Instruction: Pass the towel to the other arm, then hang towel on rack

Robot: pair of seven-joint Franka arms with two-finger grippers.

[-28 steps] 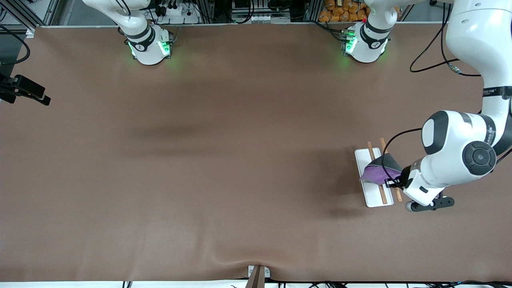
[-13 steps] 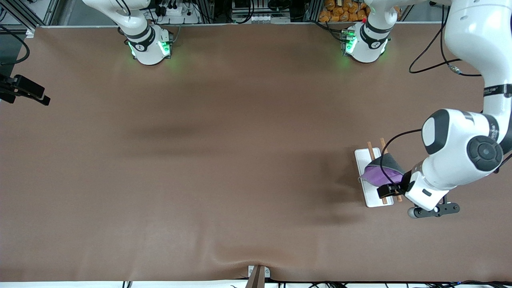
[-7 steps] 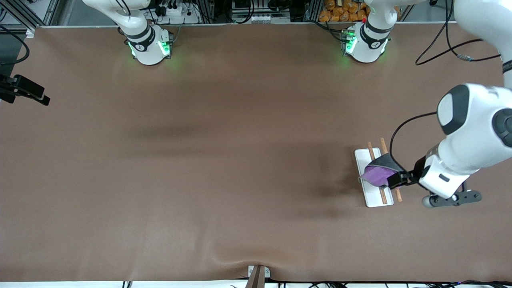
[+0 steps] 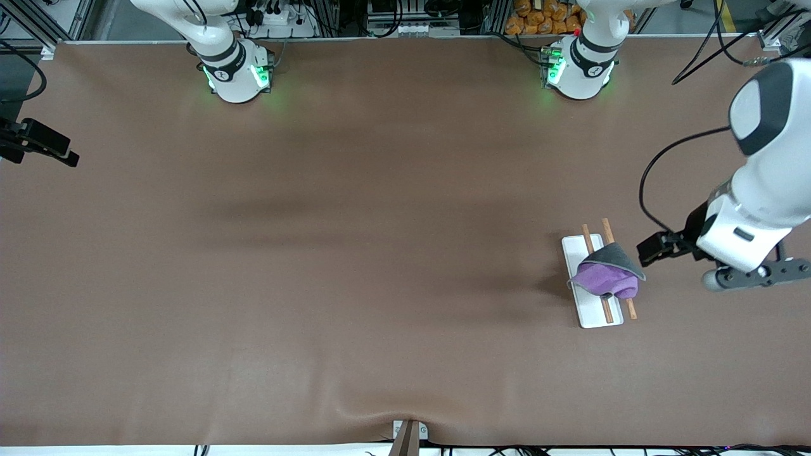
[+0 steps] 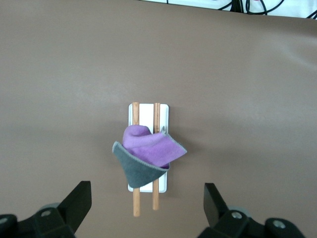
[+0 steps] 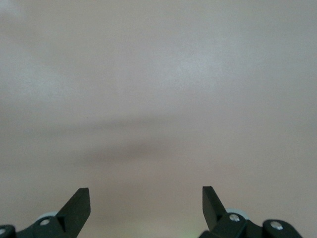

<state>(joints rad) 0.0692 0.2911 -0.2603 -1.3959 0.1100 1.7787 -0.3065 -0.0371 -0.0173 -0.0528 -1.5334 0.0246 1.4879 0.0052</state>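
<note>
The table (image 4: 317, 253) stretches wide and brown. At about four o'clock in the front view stands the rack (image 4: 586, 310), its two rods carrying the towel (image 4: 605, 273), bunched purple under a grey flap and draped off-centre. The left gripper (image 4: 652, 248) hovers over bare table beside the rack, at three o'clock of it, fingers spread and empty. The right gripper (image 6: 146, 208) waits over bare table, also released. The risk is likely slippage: the lopsided bundle could slide off the rods, or a low pass of the left arm could snag it.
</note>
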